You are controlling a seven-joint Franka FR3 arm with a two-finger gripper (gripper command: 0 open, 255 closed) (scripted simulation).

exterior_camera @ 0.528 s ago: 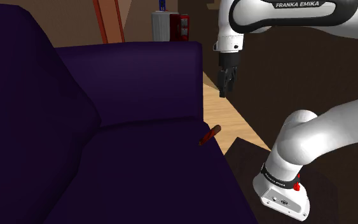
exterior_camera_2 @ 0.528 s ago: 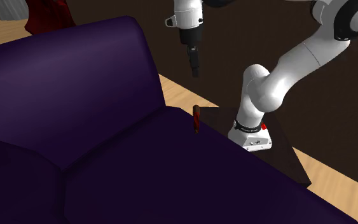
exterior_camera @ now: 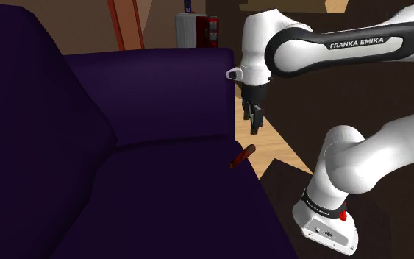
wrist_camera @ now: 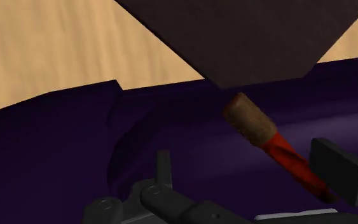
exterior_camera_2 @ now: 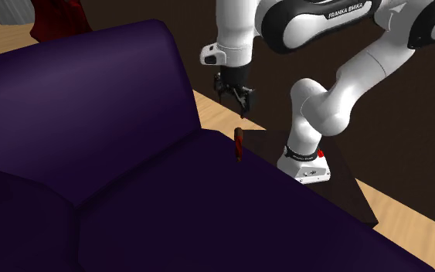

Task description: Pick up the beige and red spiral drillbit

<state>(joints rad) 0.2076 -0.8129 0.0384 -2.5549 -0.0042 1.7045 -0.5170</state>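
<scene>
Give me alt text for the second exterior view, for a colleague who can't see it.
The open black gripper hangs above a beige and red drillbit lying at the edge of a dark purple sofa. The white arm rises from its dark stand beside the sofa.

You are looking at a room in a home, most likely a living room. You can see a big, soft, dark purple sofa [exterior_camera: 161, 96] with a high back and fat cushions. Beside it, the light wooden floor [exterior_camera: 273, 143] is laid in boards. Behind the sofa's back stand a white round can [exterior_camera: 187, 29] and a small red box [exterior_camera: 211, 31], near a slanted reddish-brown wooden board [exterior_camera: 128, 22]. The wall behind them is brown.
</scene>
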